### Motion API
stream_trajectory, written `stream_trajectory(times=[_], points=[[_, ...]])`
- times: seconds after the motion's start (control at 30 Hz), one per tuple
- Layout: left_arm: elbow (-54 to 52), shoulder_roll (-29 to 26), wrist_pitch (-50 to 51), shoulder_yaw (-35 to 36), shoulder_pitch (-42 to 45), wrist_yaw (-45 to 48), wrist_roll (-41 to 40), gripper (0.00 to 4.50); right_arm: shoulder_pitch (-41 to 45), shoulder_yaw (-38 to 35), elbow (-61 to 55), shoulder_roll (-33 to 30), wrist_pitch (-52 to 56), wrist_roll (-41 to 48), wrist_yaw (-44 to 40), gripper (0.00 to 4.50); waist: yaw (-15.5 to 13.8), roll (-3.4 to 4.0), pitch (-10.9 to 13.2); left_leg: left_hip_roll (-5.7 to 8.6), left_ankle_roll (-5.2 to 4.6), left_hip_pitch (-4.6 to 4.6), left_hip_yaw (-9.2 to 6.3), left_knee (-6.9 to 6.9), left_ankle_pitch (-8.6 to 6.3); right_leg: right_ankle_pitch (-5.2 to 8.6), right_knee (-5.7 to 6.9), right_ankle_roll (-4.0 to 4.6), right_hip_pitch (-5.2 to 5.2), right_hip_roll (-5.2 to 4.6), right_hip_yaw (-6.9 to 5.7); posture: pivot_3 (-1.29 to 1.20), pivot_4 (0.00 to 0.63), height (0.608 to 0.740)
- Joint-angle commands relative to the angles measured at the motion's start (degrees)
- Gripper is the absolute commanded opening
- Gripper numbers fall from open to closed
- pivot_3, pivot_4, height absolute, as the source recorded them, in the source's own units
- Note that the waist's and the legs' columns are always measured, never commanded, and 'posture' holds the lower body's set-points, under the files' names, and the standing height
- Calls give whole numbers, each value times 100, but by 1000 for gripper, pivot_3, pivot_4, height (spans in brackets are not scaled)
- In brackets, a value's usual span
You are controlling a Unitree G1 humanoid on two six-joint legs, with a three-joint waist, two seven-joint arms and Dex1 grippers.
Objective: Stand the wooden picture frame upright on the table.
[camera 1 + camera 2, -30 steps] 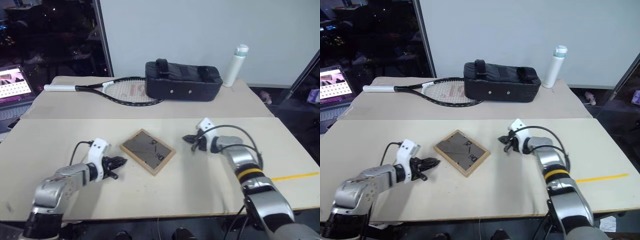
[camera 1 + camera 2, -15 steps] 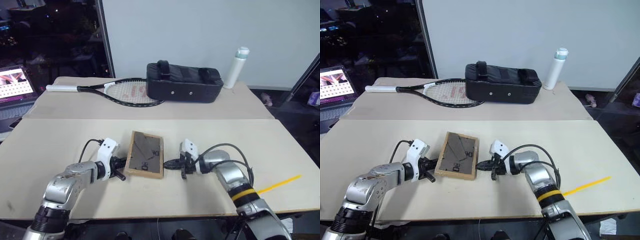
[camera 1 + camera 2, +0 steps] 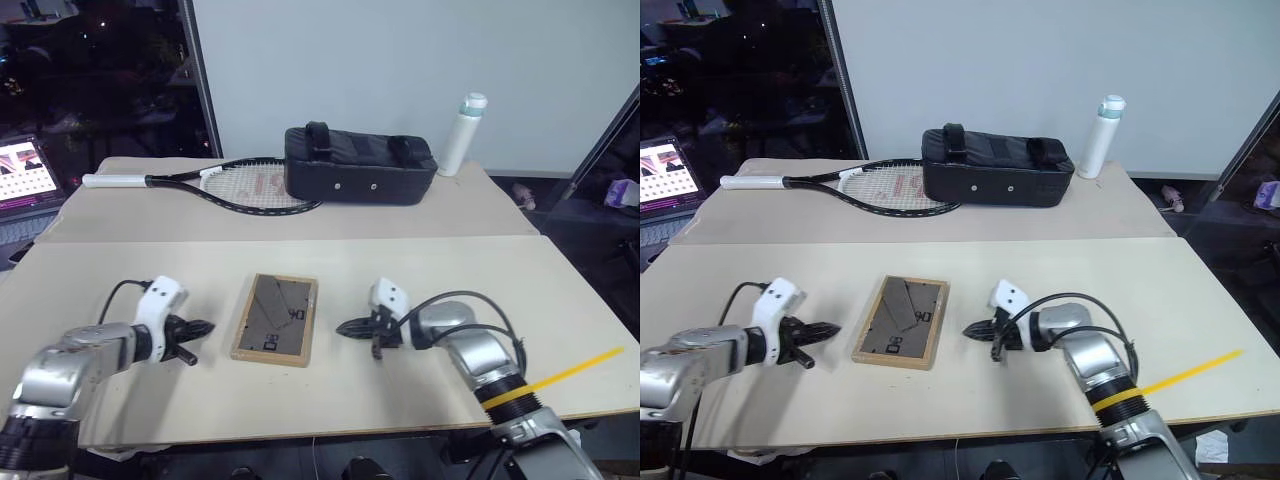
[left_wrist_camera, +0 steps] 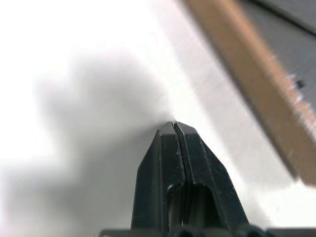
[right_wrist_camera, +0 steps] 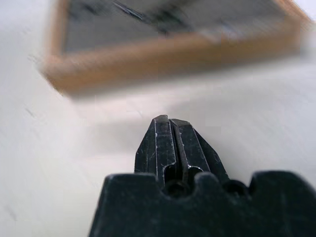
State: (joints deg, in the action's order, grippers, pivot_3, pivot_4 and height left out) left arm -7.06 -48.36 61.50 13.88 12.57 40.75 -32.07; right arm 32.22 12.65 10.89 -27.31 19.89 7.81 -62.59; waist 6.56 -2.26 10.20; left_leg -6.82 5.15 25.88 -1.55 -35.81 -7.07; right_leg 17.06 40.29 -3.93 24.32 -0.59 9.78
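Picture frame (image 3: pixel 276 319) lies backboard-up, flat on the tabletop (image 3: pixel 400 270); we see both pincers, left (image 3: pixel 203 326) and right (image 3: pixel 345 327), closed, empty, flanking it; uprighting remains.

Picture frame (image 3: pixel 275 320) flat on table (image 3: pixel 420 250), between left gripper (image 3: pixel 203 327) and right gripper (image 3: pixel 345 327).

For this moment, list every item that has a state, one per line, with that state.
wooden picture frame: lying flat on the table, backboard up, not held
left tool: shut, empty, apart from the frame
right tool: shut, empty, apart from the frame
tennis racket: lying flat, head against the bag
black bag: lying closed
white bottle: upright, capped
laptop: open, screen lit
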Motion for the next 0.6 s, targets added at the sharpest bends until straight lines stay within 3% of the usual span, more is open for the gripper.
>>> stream_trajectory(times=[0.03, 0.13, 0.37, 0.4, 0.6], points=[[168, -157, 2217, 612, 253, 191, -947, 686, 157, -192, -168, -132, -194, 199, -176, 0, 21, -1, 1, 0, 0, 1, 0, 1, 0, 1, 0, 0, 0, 0, 0, 0, 150, 676], [436, -283, 3075, 685, 525, 444, -1954, 1745, 166, -166, -217, -121, -251, 221, -229, 0, 27, -2, 3, 0, 1, 6, -2, 1, 0, 3, -2, -2, 3, 0, -3, 0, 150, 676], [1000, 62, 3100, 4, 856, -564, -3318, 4248, 211, 172, -63, 148, -543, -25, -151, 0, -46, -2, 5, 0, 1, 28, -10, 0, 0, 3, -3, -3, 15, -2, -12, 0, 150, 676], [1039, 143, 3100, -35, 895, -691, -3441, 4448, 229, 195, -45, 200, -555, -30, -134, 0, -82, -2, 4, 0, 1, 28, -9, -1, 0, 3, -4, -3, 13, -2, -12, 0, 150, 676], [1323, 900, 3100, -285, 1274, -1502, -3926, 4448, 303, 355, 87, 566, -628, -48, -14, 0, -262, -1, 4, 2, 1, 27, -9, -9, 0, 1, -9, -5, 5, -3, -13, 0, 150, 676]])
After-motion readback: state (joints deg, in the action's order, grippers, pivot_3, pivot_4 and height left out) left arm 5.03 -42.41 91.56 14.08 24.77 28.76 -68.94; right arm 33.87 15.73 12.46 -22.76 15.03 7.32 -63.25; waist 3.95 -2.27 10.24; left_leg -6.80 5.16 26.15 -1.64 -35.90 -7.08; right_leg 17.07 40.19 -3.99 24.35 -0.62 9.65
